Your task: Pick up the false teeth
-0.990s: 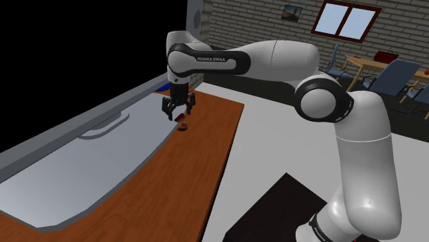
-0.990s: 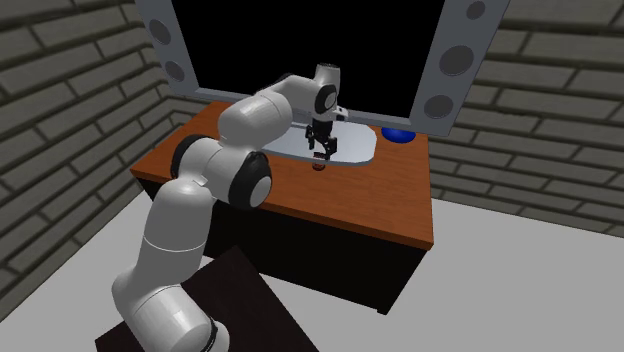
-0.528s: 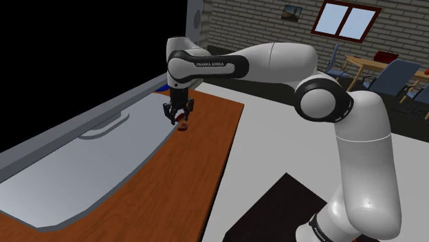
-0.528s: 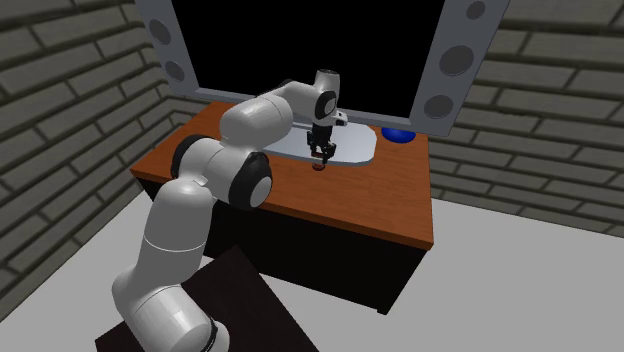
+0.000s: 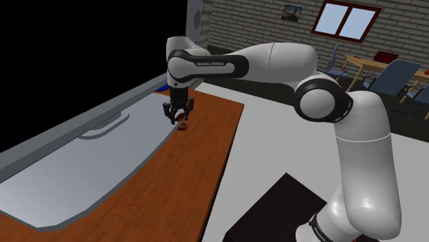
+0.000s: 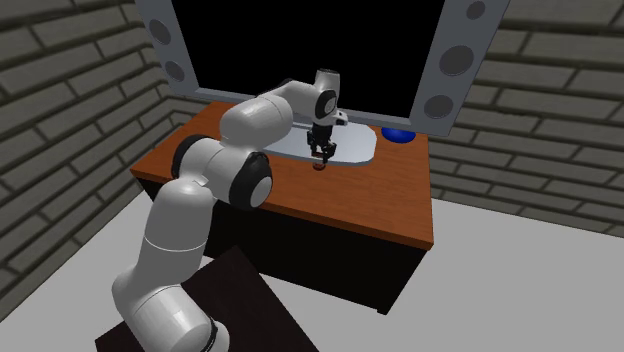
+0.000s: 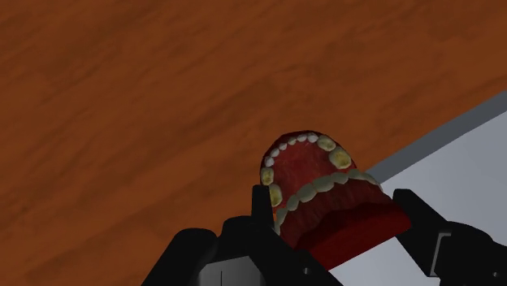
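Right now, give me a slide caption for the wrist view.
Gripper clasping the teeth on the wooden counter, beside the TV stand.

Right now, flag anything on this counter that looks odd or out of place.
Only the false teeth: a gaping red-gummed set with yellowed teeth, lying on the wooden counter right at the TV stand's rim, clasped by the claw.

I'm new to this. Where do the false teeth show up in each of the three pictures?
Shoulder view: the false teeth lie left of centre, upper half, under the gripper.
Second exterior view: the teeth are a small red speck just above centre, on the wooden counter.
Wrist view: the teeth are close up, clasped between the black fingers.
Shared landmark: the grey TV stand, whose edge runs right beside the teeth.
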You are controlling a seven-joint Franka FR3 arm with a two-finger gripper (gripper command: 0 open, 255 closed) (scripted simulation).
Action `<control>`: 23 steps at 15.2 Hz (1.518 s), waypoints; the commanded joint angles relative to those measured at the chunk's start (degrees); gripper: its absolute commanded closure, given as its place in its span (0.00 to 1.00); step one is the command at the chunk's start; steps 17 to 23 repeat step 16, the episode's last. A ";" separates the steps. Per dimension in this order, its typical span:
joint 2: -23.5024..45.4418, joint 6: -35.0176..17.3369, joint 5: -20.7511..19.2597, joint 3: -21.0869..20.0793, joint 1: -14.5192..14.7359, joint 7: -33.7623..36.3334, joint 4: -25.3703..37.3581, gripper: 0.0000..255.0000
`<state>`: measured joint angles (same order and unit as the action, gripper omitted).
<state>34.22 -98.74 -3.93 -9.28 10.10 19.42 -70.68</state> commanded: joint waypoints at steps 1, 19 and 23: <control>-0.09 1.12 0.03 -0.03 0.06 0.00 1.00 1.00; 1.38 12.23 -0.09 -0.05 0.84 -0.08 13.61 1.00; 1.38 12.23 -0.09 -0.05 0.84 -0.08 13.61 1.00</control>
